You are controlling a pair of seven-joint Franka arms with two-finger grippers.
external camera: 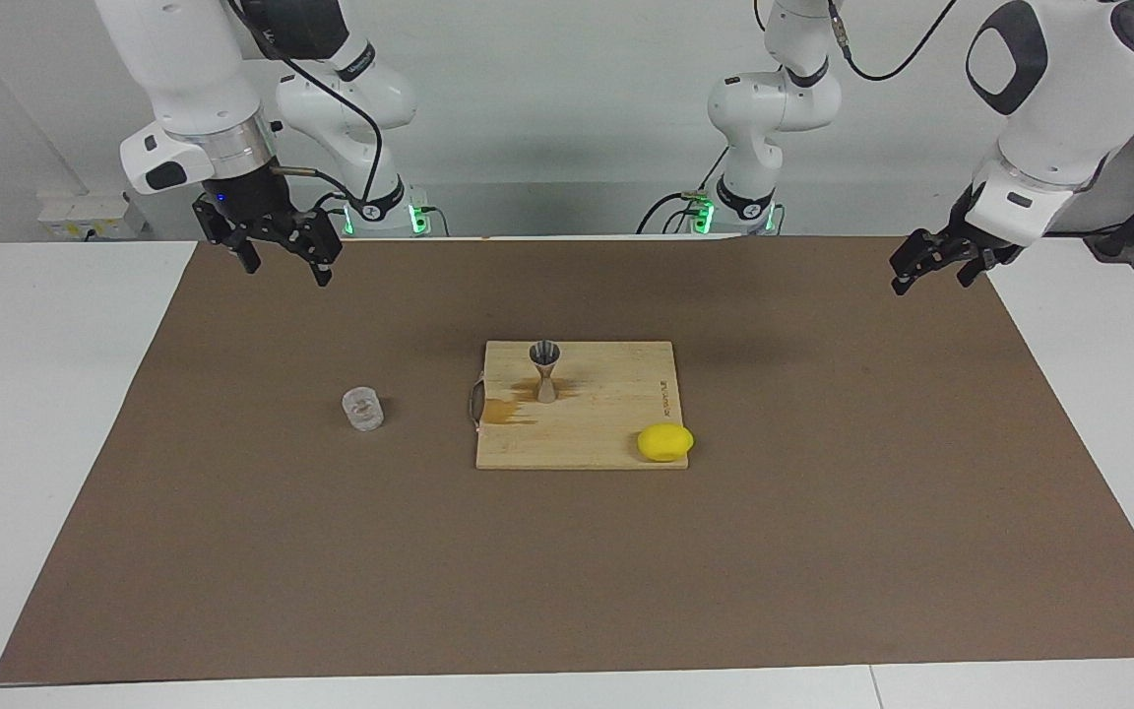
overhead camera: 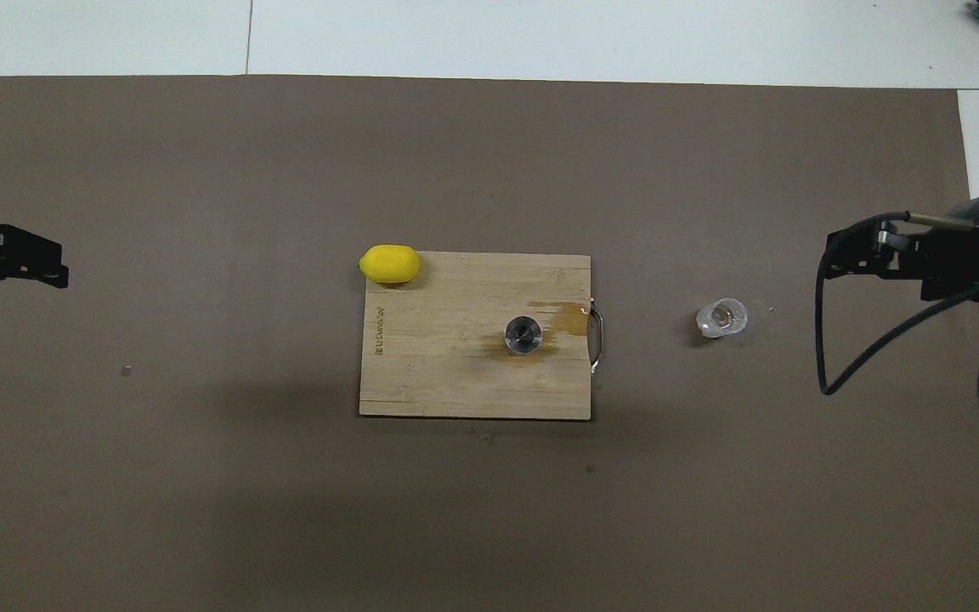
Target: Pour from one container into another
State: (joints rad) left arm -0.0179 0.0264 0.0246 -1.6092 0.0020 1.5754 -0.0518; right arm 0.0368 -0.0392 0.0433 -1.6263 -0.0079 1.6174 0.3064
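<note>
Two arms are mine, and neither carries anything. Under everything lies the brown mat [external camera: 823, 512], and at its middle sits the pale wooden cutting board [external camera: 606, 433], my landmark. The board gives the small grey metal hourglass jigger [external camera: 545, 370] a flat, steady base, upright a little off the middle toward my right arm's end, with a brown wet stain [external camera: 506, 412] beside it that I judge to be spilled liquid. A yellow lemon [external camera: 665, 442] rests on the board's corner toward my left arm's end. The short clear ridged glass tumbler [external camera: 362, 409] stands upright off the board, toward my right arm's end, well apart from the jigger. My right gripper [external camera: 282, 258] hangs high, fingers spread, well clear of the tumbler. My left gripper [external camera: 941, 261] waits spread over the mat's edge, far from the board.
</note>
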